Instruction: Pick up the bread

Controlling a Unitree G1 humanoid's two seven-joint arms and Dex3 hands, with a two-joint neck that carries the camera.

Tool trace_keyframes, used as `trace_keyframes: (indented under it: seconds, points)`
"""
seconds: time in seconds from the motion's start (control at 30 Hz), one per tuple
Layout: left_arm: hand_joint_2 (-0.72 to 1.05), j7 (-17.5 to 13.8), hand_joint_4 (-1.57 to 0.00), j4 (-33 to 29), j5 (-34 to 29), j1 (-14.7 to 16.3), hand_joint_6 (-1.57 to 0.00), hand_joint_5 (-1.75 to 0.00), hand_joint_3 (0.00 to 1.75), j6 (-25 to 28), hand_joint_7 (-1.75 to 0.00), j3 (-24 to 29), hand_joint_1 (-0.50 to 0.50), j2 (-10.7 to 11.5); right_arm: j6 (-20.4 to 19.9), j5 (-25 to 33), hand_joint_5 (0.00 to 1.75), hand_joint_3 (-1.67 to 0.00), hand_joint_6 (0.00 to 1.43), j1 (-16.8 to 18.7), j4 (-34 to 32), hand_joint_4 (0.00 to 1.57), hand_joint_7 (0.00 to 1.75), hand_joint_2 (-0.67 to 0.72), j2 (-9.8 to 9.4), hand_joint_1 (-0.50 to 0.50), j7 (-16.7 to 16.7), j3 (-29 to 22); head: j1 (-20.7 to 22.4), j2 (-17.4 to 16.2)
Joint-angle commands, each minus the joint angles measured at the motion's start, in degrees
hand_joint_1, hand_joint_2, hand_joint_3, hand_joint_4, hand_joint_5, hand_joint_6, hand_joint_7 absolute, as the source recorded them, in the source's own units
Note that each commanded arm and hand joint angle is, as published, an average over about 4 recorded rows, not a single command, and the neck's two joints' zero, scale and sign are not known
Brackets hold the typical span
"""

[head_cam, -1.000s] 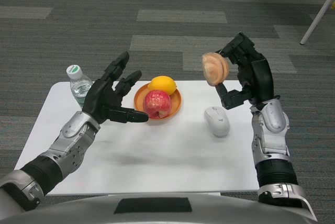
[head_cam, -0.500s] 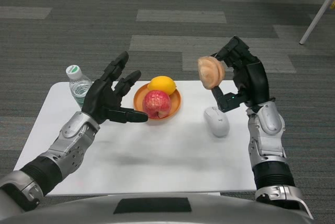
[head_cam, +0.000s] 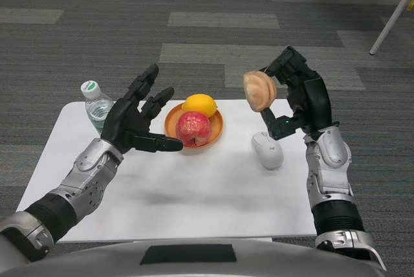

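The bread (head_cam: pixel 259 90), a round tan bun, hangs in the air above the table's right half, held on edge. My right hand (head_cam: pixel 299 96) grips it from the right, fingertips on its rim and thumb below. Beneath the bread lies a white computer mouse (head_cam: pixel 268 149). My left hand (head_cam: pixel 137 120) hovers open over the left half of the white table (head_cam: pixel 194 193), fingers spread and pointing toward the plate, holding nothing.
An orange plate (head_cam: pixel 213 133) at the table's middle back carries a red apple (head_cam: pixel 195 127) and a yellow lemon (head_cam: pixel 200 105). A water bottle with a green cap (head_cam: pixel 98 104) stands at the back left corner. Grey carpet surrounds the table; white furniture legs (head_cam: pixel 391 18) show at top right.
My right hand has carried the bread slightly to the left and a little lower. The left hand has stayed where it was.
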Motion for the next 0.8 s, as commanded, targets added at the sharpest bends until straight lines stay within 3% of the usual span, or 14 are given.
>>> trace_keyframes:
  seconds: [0.03, 0.17, 0.5, 0.8]
  points:
    - [0.34, -0.17, 0.0, 0.02, 0.1, 0.59, 0.0, -0.41, 0.02, -0.66, 0.0, 0.47, 0.5, -0.18, 0.03, 0.77, 1.55, -1.59, 0.83, 0.44, -0.37, 0.69, 1.61, -0.41, 0.11, -0.42, -0.4, -0.14, 0.0, 0.0]
    - [0.34, -0.17, 0.0, 0.02, 0.1, 0.59, 0.0, -0.41, 0.0, -0.66, 0.0, 0.47, 0.5, -0.18, -0.02, 0.77, 1.55, -1.59, 0.83, 0.44, -0.37, 0.69, 1.61, -0.41, 0.11, -0.42, -0.4, -0.03, 0.0, 0.0]
    - [0.34, -0.17, 0.0, 0.02, 0.15, 0.59, 0.0, -0.41, 0.04, -0.79, 0.0, 0.51, 0.5, -0.36, -0.1, 0.77, 1.55, -1.59, 0.83, 0.39, -0.41, 0.69, 1.61, -0.41, 0.11, -0.42, -0.4, 0.17, 1.97, 5.65]
    - [0.34, -0.17, 0.0, 0.02, 0.13, 0.59, 0.0, -0.41, 0.02, -1.06, 0.0, 0.56, 0.5, -0.45, -0.1, 0.77, 1.55, -1.59, 0.83, 0.35, -0.39, 0.69, 1.61, -0.41, 0.02, -0.42, -0.4, 0.26, 2.21, 6.92]
